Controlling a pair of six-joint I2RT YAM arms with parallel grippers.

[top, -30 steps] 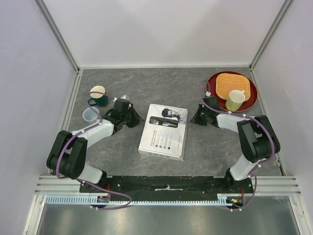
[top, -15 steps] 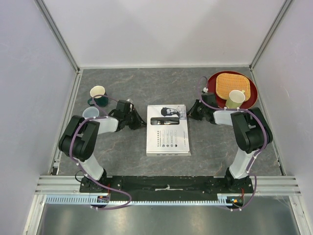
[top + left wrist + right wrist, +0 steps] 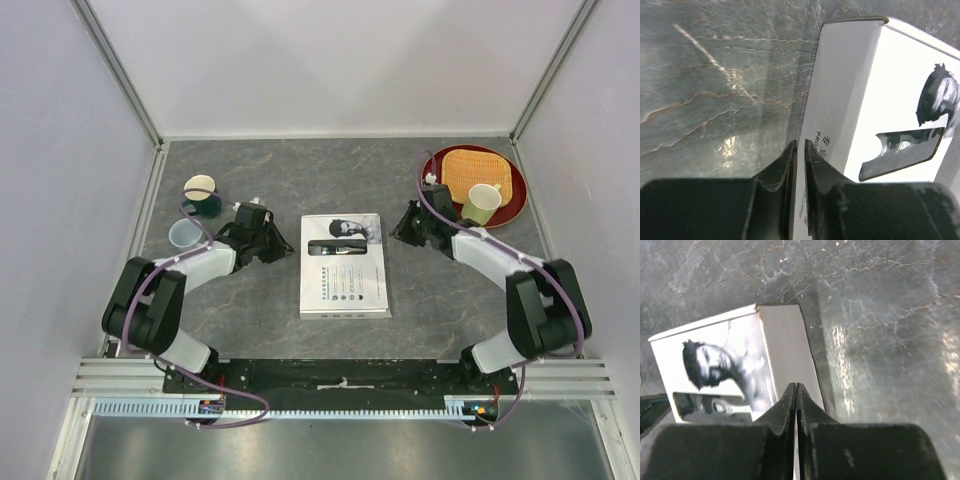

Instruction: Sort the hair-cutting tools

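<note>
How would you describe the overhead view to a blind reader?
A white box lies mid-table, the left gripper and right gripper flanking its far end. A dark green cup and a clear cup stand far left; a red plate with a mat and third cup, far right.

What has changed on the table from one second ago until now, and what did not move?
The white box turned counterclockwise, seen from above, and now lies straight, no longer skewed. Both arms' elbows swung in, then out again. The left gripper and right gripper stayed at its sides, jaws shut, holding nothing. The cups and red plate did not move.
</note>
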